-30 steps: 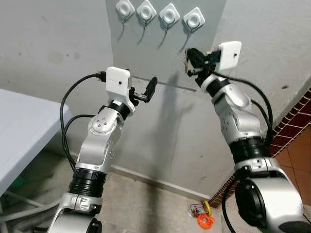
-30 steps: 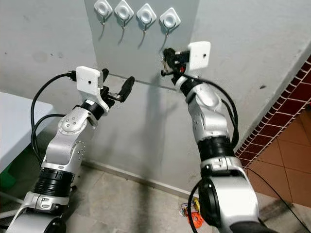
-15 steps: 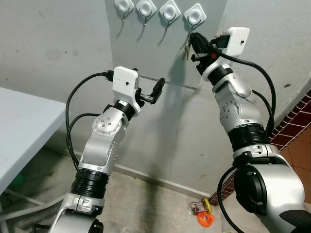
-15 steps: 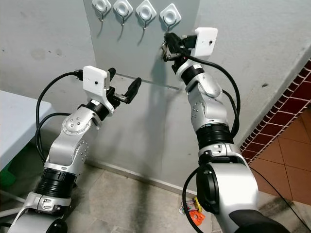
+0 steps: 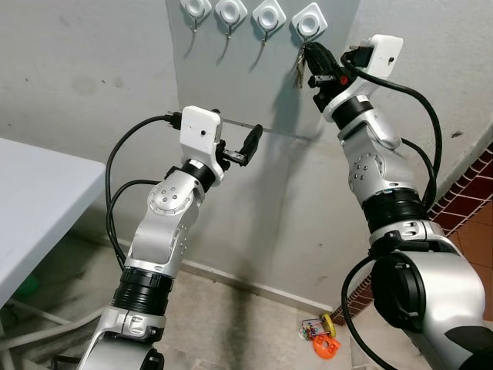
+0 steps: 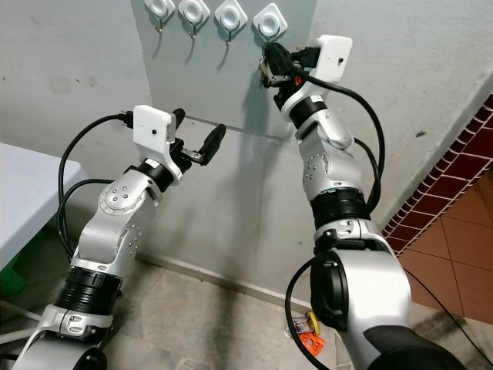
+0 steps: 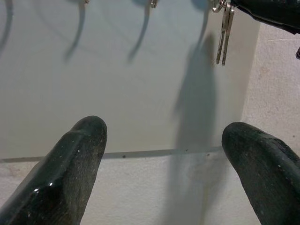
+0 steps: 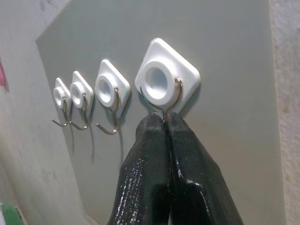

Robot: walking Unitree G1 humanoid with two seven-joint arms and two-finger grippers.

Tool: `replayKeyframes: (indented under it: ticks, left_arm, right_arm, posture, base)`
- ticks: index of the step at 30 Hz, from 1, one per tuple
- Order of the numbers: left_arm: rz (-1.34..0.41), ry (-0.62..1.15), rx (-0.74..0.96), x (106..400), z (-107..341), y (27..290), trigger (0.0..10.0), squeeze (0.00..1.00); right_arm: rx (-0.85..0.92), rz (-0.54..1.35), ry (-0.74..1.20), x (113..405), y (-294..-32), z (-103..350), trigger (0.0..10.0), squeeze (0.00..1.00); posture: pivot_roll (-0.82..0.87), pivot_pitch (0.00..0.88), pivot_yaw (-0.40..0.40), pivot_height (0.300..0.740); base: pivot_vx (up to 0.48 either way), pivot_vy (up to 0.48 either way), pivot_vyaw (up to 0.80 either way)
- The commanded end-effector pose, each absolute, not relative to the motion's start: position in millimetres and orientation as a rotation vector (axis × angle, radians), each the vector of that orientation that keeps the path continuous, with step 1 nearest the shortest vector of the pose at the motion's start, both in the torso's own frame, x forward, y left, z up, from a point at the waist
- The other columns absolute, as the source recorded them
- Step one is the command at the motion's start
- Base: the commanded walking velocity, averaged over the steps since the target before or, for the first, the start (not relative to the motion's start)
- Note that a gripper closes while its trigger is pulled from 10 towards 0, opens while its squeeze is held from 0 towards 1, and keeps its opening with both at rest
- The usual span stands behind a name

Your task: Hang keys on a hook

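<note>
Up on the grey board (image 5: 254,85) on the wall we see four white hooks (image 5: 250,14) in a row. Our right end effector (image 5: 314,57) reaches up to the hook at the right end (image 5: 308,21) of that row. Its two black fingers (image 8: 161,178) are pressed tight together, with their tips just under the metal curl of that hook. We hold the keys (image 5: 297,71) there, and they hang down from the fingers, close to the board and just below that hook. From the left wrist view the keys (image 7: 224,33) look like two thin silver blades on a small ring, and they dangle side by side. We cannot tell if the ring is on the hook yet. The other three hooks have nothing on them. Our left end effector (image 5: 245,145) is held up in front of the board, lower down and well apart from the keys. Its two fingers (image 7: 75,164) are spread wide and hold nothing. A white worktop (image 5: 38,208) sticks out at our left side. Down on the floor by the wall, near our right side, lies a small orange and yellow thing (image 5: 322,339). Red bricks (image 5: 470,185) show at the far right.
</note>
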State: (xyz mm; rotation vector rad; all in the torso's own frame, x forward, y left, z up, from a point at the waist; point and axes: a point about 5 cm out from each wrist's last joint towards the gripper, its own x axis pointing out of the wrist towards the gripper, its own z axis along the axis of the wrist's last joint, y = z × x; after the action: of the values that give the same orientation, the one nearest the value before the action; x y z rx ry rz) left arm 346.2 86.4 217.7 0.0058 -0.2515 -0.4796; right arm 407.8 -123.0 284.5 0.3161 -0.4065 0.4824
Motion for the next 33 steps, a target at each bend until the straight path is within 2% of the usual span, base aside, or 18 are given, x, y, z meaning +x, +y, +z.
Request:
replayKeyframes:
  ticks: [1, 13, 20, 21, 22, 23, 33]
  left_arm:
    - [-0.498, -0.287, 0.020, 345, 229, 83, 10.0, 0.00]
    - [-0.482, -0.290, 0.019, 346, 230, 85, 10.0, 0.00]
    - [-0.473, -0.293, 0.019, 346, 231, 87, 10.0, 0.00]
    - [-0.473, -0.293, 0.019, 346, 231, 87, 10.0, 0.00]
    - [-0.472, -0.294, 0.020, 346, 231, 87, 10.0, 0.00]
    - [-0.471, -0.293, 0.020, 346, 231, 87, 10.0, 0.00]
    - [-0.464, -0.298, 0.024, 346, 231, 87, 10.0, 0.00]
  right_arm:
    - [0.337, 0.475, -0.424, 410, -124, 295, 10.0, 0.00]
    - [0.425, 0.468, -0.381, 413, -122, 296, 10.0, 0.00]
    - [0.536, 0.492, -0.355, 413, -120, 289, 10.0, 0.00]
    - [0.555, 0.502, -0.354, 413, -120, 288, 10.0, 0.45]
    - [0.556, 0.503, -0.356, 412, -120, 287, 10.0, 0.45]
    - [0.568, 0.501, -0.355, 412, -120, 287, 10.0, 1.00]
    - [0.670, 0.514, -0.378, 411, -122, 285, 10.0, 1.00]
  posture:
    - [0.00, 0.071, -0.028, 0.732]
    - [0.00, 0.073, -0.033, 0.732]
    - [0.00, 0.072, -0.035, 0.732]
    - [0.00, 0.072, -0.034, 0.732]
    - [0.00, 0.072, -0.034, 0.732]
    - [0.00, 0.071, -0.034, 0.732]
    - [0.00, 0.067, -0.033, 0.732]
  base:
    - [0.000, 0.000, 0.00]
    - [0.000, 0.000, 0.00]
    - [0.000, 0.000, 0.00]
    - [0.000, 0.000, 0.00]
    - [0.000, 0.000, 0.00]
    - [0.000, 0.000, 0.00]
    - [0.000, 0.000, 0.00]
